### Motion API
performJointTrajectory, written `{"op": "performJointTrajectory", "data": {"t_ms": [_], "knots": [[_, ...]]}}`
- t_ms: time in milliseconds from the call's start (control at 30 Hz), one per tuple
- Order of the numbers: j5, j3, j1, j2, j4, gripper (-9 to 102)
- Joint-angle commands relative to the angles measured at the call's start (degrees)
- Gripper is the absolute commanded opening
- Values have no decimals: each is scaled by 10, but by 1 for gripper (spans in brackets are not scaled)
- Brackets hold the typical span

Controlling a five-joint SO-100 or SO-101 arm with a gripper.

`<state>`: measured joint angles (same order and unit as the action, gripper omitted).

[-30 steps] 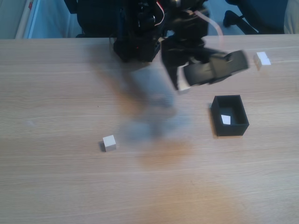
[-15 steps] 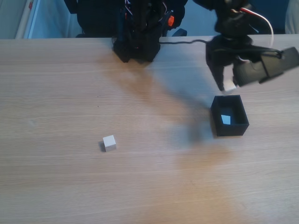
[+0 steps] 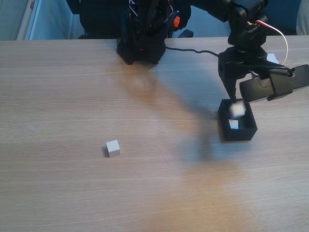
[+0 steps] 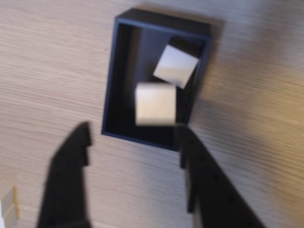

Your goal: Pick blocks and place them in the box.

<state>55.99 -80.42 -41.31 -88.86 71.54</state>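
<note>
Pale wood bench. Hand spread wide, empty, above black box at right. Blurred block dropping in, another block already inside. Left to do: block at near left; far-right block behind arm.

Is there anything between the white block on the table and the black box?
Nothing visible. In the fixed view, bare table lies between the loose block and the box; the open claw hangs above the box.
</note>
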Motion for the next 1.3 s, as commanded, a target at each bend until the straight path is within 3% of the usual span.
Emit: {"op": "performJointTrajectory", "data": {"t_ms": [0,200,467,700,900,1267], "knots": [[4,25,-3,-11,-7,25],[32,-38,37,-78,12,0],[197,-337,242,-287,-60,4],[297,-488,388,-360,-159,8],[359,-511,455,-325,-248,18],[460,-419,552,-146,-352,19]]}}
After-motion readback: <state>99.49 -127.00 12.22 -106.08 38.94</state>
